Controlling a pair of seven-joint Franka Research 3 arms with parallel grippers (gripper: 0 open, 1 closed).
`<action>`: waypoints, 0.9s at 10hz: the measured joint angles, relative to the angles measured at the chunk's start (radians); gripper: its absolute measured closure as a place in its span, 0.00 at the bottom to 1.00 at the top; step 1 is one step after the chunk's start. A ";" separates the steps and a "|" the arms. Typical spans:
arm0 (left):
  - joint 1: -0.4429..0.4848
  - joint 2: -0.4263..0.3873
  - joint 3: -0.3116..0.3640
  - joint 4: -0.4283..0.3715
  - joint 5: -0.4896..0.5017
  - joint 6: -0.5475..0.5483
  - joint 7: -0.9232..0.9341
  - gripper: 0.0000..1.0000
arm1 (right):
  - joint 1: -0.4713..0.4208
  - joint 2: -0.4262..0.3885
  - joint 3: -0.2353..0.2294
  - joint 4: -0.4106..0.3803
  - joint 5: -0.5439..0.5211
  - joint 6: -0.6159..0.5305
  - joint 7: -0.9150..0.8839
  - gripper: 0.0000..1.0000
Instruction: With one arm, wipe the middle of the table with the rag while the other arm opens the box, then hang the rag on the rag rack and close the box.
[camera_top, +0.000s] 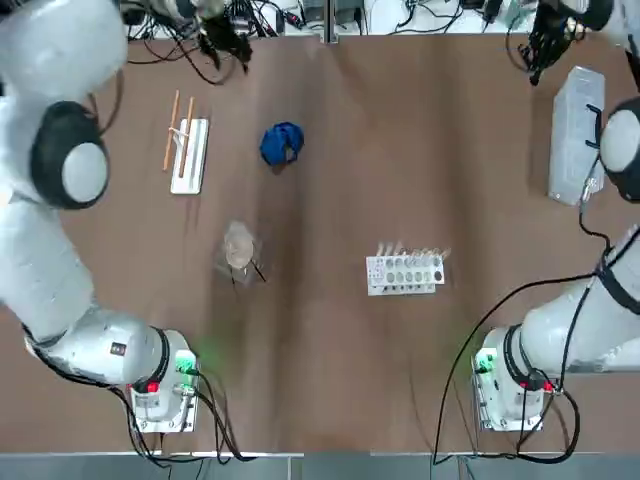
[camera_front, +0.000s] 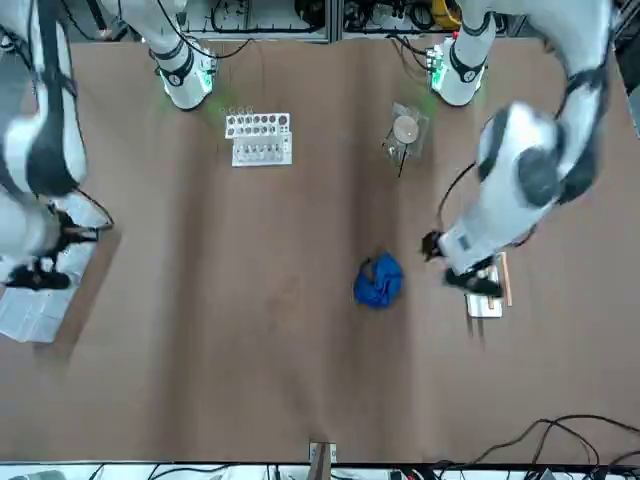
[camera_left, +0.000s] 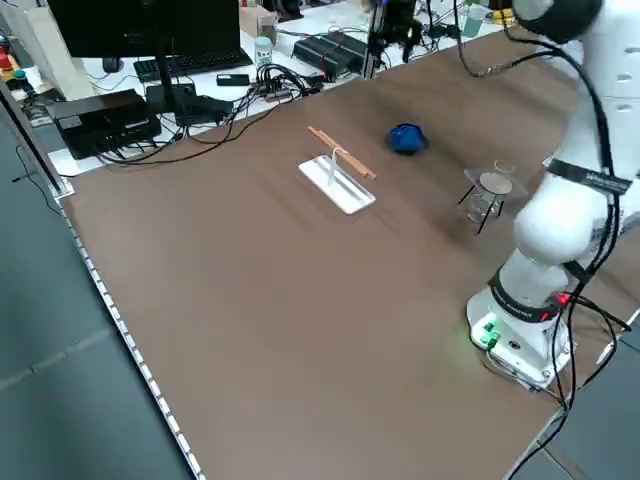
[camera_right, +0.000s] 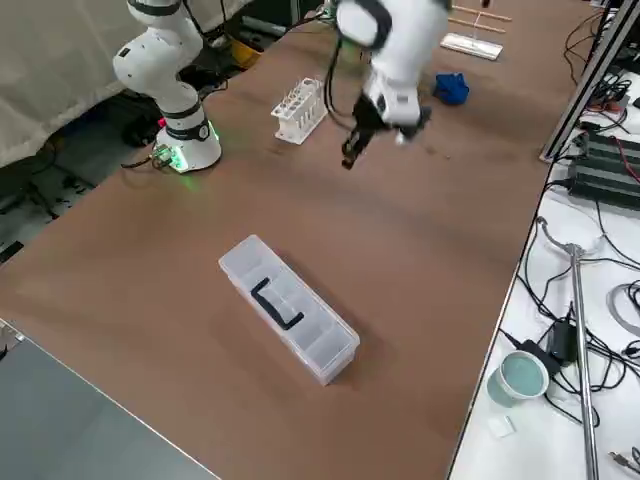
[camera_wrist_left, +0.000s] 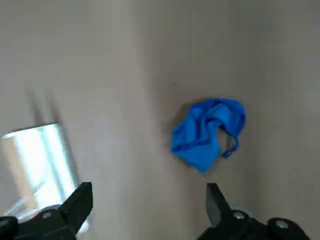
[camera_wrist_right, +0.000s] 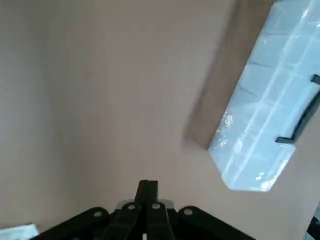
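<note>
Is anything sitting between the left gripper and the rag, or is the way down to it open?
Nothing visible does. In the left wrist view the open left gripper looks onto bare table, with the rag lying loose just past its fingertips. The rag rack stands off to one side.

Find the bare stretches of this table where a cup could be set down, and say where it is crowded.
Bare: the table between the arm bases, and the wide strip between rag and box. Crowded: the left part, around the rag rack, rag and wrapped round thing.
</note>
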 joint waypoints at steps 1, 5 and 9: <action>-0.026 0.076 0.001 0.001 0.000 0.051 -0.016 0.00 | -0.021 0.055 -0.007 -0.002 -0.009 0.025 0.000 0.99; -0.089 0.350 0.001 0.049 0.000 0.253 -0.109 0.02 | -0.077 0.212 -0.021 -0.002 -0.154 0.077 0.202 0.99; -0.117 0.378 -0.001 0.067 0.000 0.250 -0.220 0.46 | -0.041 0.262 -0.045 -0.011 -0.258 0.159 0.303 0.99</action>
